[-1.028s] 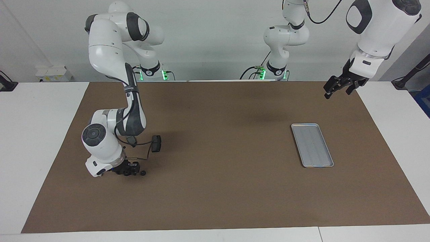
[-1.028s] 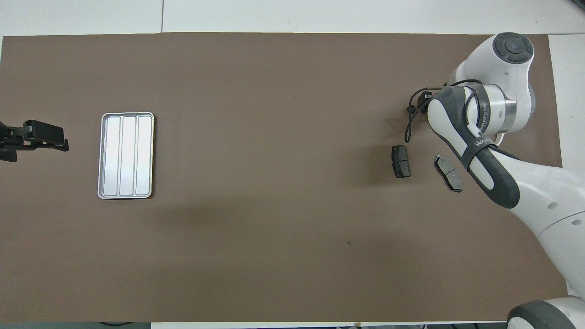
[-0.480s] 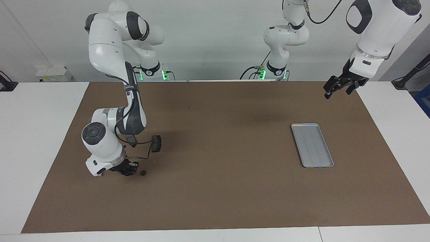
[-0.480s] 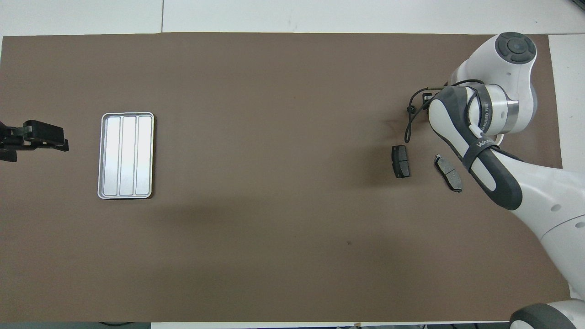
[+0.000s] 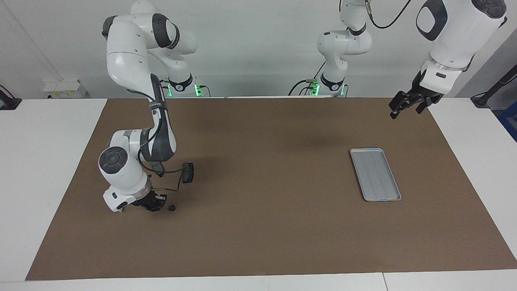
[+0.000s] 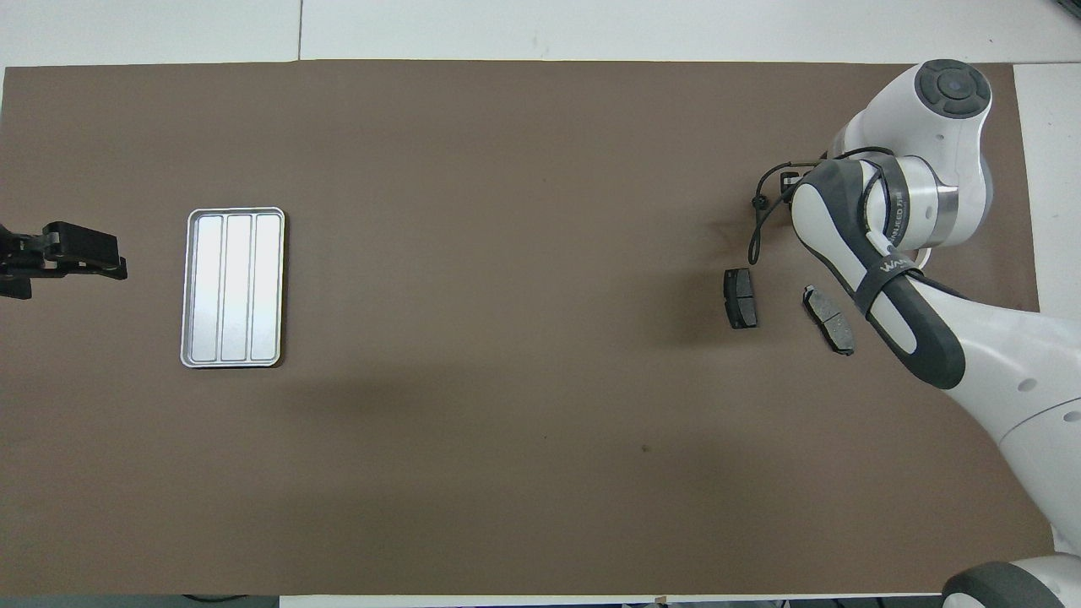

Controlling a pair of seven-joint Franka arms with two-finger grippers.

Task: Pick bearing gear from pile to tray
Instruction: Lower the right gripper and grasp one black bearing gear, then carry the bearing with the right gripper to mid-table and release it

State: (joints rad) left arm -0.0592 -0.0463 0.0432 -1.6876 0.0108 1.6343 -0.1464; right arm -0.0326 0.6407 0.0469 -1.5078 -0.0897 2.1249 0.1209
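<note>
Low down, right gripper [image 5: 155, 205] at pile [image 5: 171, 208], finger state unclear; left gripper [image 5: 406, 106] waits raised near tray [image 5: 375, 174], fingers spread.

The tray [image 6: 192, 291] looks like smooth, shiny metal. The table [image 5: 262, 234] has a matt brown cover. The brake pads [image 6: 741, 298] look dull dark grey.

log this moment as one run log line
right gripper: low at pile | left gripper: open, waiting | tray: empty
</note>
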